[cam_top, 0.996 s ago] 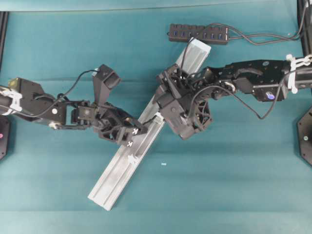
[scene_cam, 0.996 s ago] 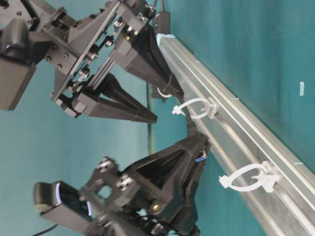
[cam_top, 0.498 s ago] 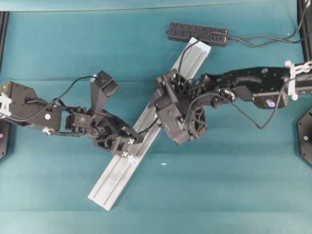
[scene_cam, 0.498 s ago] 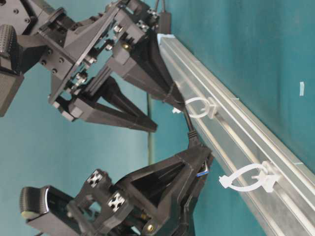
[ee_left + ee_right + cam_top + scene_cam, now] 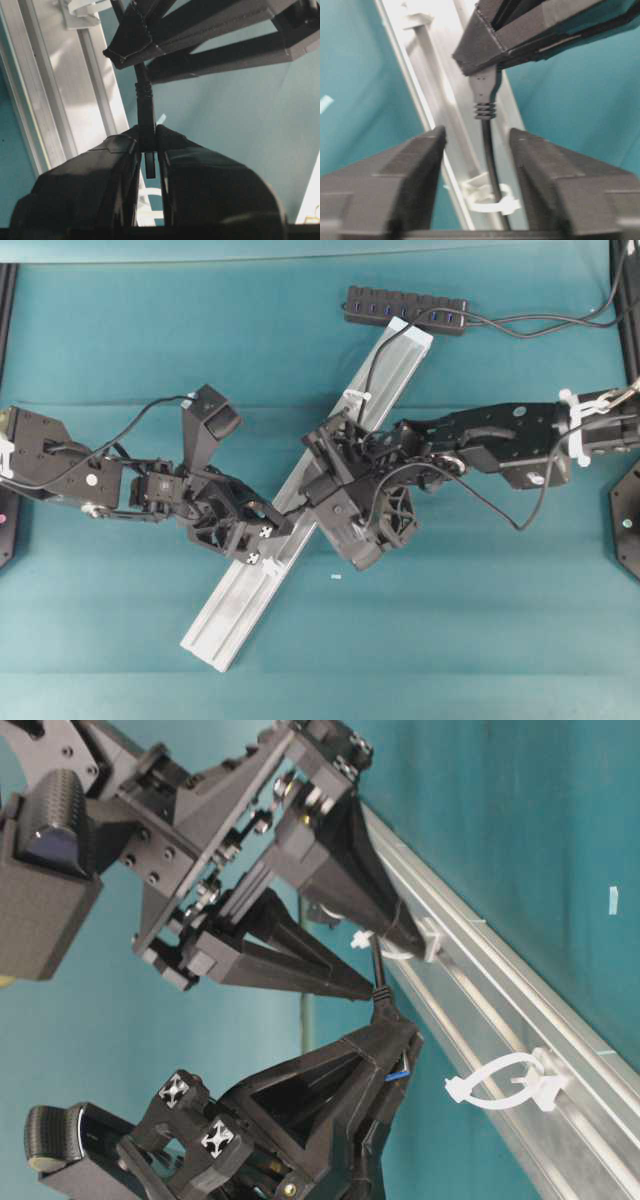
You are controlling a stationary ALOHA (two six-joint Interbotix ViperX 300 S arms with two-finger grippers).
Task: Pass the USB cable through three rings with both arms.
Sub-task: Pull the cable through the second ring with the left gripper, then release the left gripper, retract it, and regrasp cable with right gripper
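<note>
While our 2 arms are meeting over the middle of the silver rail (image 5: 300, 502), we are pinching the plug end of the USB cable (image 5: 146, 112) tightly between the fingers of our left gripper (image 5: 148, 150), with the plug's strain relief sticking out just past the tips. Our right gripper (image 5: 476, 145) is standing with its jaws spread wide on either side of the cord, touching it with neither finger as far as the right wrist view shows, and the cord is running between them and down through a whitish ring (image 5: 487, 196) clipped to the rail. In the table-level view we are seeing the cable (image 5: 378, 975) coming out of that ring (image 5: 410, 942) (partly hidden behind our right finger) and going into the left gripper (image 5: 395, 1030) just below it, while a 2nd ring (image 5: 505, 1082) is sitting further along the rail with nothing through it. From overhead, a 3rd ring (image 5: 355, 398) is showing near the rail's upper end, and the cord is leading up past it to the black hub (image 5: 407, 310) at the top of the teal table (image 5: 480, 620).
</note>
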